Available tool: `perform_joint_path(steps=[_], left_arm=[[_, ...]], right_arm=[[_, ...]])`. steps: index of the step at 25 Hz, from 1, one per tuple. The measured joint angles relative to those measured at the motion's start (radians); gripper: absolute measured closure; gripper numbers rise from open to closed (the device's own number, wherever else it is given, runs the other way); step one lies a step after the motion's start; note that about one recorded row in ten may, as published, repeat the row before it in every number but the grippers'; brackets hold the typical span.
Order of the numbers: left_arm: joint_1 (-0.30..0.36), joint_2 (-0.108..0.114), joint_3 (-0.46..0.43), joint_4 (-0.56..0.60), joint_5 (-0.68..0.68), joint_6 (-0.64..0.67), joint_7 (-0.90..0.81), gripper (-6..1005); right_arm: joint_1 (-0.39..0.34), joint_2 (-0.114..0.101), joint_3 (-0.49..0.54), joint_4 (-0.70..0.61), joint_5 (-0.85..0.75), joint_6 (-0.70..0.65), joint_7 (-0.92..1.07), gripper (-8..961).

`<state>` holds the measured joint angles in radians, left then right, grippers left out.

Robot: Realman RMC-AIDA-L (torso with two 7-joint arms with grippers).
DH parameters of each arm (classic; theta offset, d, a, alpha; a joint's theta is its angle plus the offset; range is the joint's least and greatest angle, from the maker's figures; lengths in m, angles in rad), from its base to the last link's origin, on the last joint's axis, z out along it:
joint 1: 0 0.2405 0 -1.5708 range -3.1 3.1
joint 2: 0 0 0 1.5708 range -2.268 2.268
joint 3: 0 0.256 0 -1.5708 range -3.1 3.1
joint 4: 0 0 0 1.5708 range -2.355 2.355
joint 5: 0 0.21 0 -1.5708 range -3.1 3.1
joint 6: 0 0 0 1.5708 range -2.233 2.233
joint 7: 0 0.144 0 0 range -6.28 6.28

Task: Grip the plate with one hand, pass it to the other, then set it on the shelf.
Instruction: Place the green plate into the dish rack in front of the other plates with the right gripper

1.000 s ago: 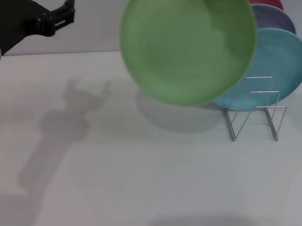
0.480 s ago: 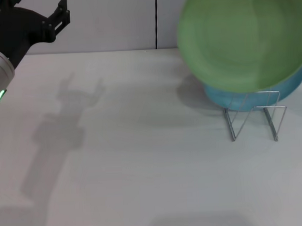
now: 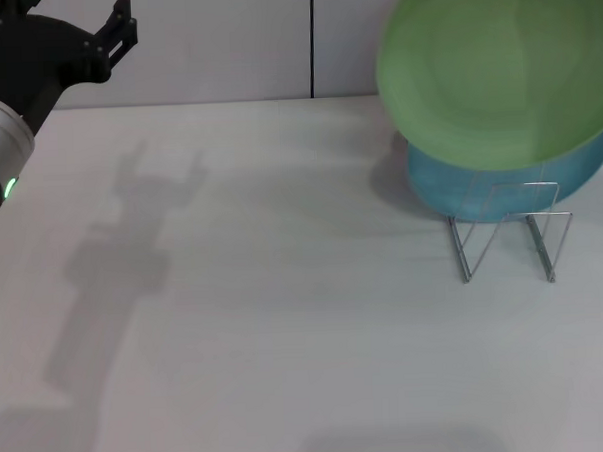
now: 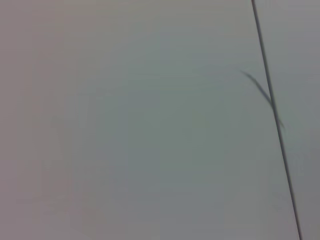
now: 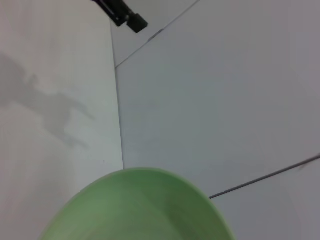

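plates – 2: green plate (image 3: 495,72), blue plate (image 3: 480,193) | rack (image 3: 507,227) – 1 | hand (image 3: 68,31) – 1

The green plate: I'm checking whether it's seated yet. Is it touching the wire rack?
Cannot tell. In the head view the green plate overlaps the blue plate above the wire rack; no contact or gap shows plainly.

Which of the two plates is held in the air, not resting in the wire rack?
The light green plate, held up in front of the turquoise-blue plate, which sits in the wire rack.

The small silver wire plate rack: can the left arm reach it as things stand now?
Probably not soon: the left end effector is raised far across the table, and the round light green plastic plate hangs above the rack.
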<state>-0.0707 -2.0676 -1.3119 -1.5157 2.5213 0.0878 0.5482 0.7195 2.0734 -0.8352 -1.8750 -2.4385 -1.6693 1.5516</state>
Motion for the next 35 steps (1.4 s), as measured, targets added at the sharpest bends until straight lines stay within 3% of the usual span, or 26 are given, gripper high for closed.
perform_joint_path(steps=[35], left_arm=[[-0.051,0.000,0.044,0.020,0.001,0.005,-0.001,144]], right_arm=[[-0.057,0.003,-0.003,0.064,0.004,0.002,-0.178,914]])
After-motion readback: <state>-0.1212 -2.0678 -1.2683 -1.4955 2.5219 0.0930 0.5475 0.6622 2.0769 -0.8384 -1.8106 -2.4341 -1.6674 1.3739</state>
